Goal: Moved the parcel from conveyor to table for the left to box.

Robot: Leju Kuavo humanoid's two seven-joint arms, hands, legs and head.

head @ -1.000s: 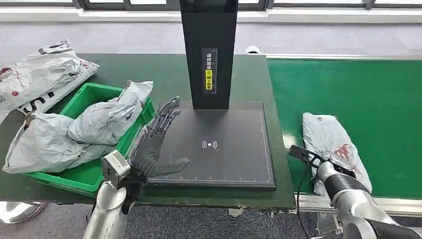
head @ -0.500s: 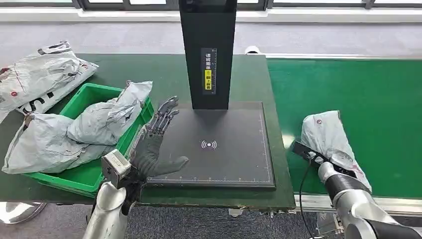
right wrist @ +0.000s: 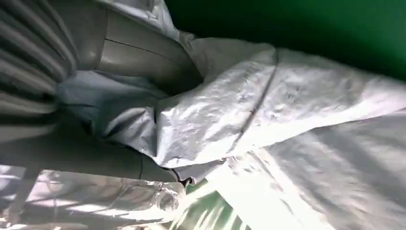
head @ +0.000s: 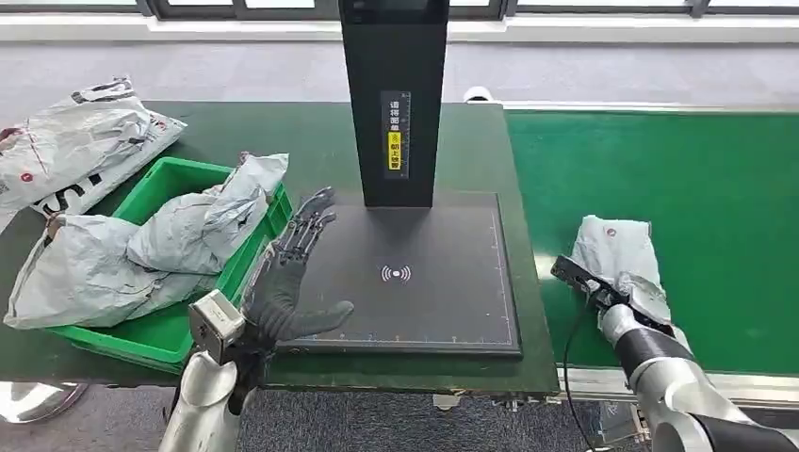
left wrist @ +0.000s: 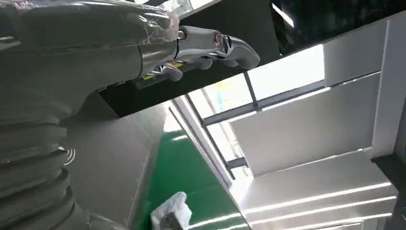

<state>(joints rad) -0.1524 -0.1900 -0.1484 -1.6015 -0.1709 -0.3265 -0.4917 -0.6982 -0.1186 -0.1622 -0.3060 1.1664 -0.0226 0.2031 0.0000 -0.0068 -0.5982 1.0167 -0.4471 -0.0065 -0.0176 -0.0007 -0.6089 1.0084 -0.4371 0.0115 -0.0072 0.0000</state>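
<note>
— What changed?
— The right hand point(head: 629, 299), gripping the grey parcel point(head: 617, 252), has bunched it shorter on the green conveyor point(head: 697, 169).
— Its axis?
— Away from the robot.
— The left hand point(head: 287, 273)?
— Open, fingers spread over the black pad point(head: 424, 292).

The silver left arm rises from the near left, its dark many-fingered left hand point(head: 290, 273) held open, fingers straight and slightly apart, pointing far, thumb stuck out to the right. The silver right arm comes in from the near right; its right hand point(head: 633, 299) grips a crumpled grey plastic mailer parcel point(head: 624, 254), which hides most of its fingers.
</note>
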